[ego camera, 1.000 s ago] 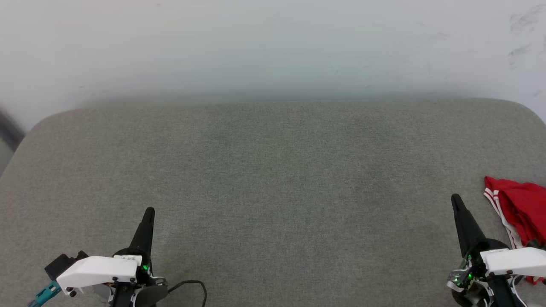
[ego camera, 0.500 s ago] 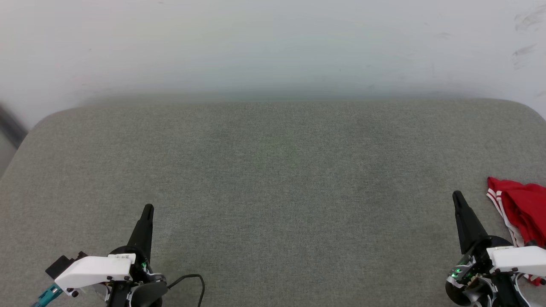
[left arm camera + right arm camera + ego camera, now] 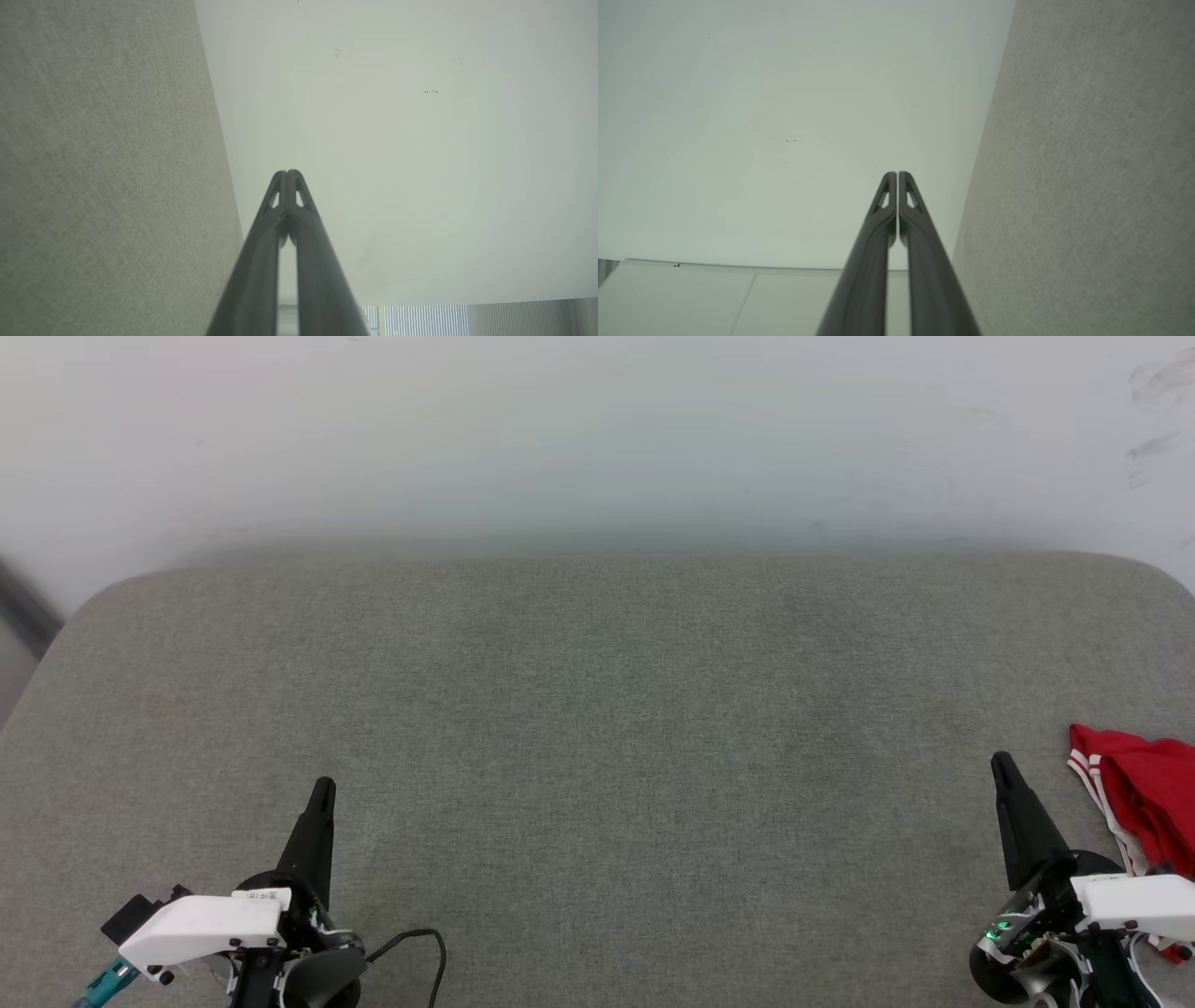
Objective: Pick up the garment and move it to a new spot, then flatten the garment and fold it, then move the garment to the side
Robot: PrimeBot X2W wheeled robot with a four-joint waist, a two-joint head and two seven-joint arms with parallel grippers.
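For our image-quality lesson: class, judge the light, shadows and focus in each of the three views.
Head view: soft, even light, no hard shadows, far edge of the padded surface hazy against the wall; the garment is cropped at the right border. Left wrist view: the left end effector softens toward the lens. Right wrist view: likewise the right end effector; no glare.

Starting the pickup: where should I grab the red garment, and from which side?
Grip the garment at its bunched folds by the striped trim, coming from its left with the right pincer, opened first. It lies crumpled right of that shut pincer, partly out of frame.
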